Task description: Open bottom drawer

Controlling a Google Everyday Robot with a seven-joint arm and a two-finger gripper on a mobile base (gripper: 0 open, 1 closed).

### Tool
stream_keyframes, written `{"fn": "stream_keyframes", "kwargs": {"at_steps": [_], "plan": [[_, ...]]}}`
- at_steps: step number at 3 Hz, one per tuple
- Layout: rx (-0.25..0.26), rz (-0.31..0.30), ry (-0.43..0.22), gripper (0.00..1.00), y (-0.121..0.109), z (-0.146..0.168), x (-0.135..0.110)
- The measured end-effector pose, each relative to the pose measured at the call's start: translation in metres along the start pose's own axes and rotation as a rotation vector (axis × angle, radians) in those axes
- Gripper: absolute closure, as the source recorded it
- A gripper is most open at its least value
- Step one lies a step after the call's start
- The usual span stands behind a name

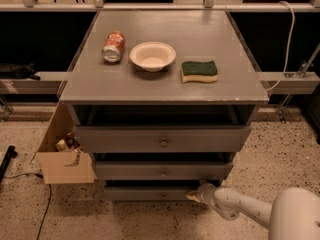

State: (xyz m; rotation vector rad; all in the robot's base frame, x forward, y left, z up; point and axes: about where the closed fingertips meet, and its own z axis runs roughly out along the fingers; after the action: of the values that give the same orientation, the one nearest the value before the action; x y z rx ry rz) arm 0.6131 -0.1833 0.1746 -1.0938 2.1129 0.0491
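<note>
Bottom drawer: lowest of three grey fronts, just above the floor. Gripper: low, at that drawer's right end, touching or just beside its front; whether it grips anything cannot be told. Cabinet top: can, bowl, sponge.

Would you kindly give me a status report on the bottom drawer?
Gripper low at the bottom drawer front, right of its knob, not on it. Drawer barely out, if at all. Cardboard box left of the cabinet, outside the drawer's path.
</note>
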Motion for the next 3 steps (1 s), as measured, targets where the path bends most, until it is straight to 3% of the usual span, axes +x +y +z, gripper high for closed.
{"fn": "stream_keyframes", "kwargs": {"at_steps": [2, 3], "plan": [[0.018, 0.034, 0.031, 0.72, 0.008, -0.013, 0.008], [0.078, 0.108, 0.085, 0.96, 0.011, -0.052, 0.023]]}}
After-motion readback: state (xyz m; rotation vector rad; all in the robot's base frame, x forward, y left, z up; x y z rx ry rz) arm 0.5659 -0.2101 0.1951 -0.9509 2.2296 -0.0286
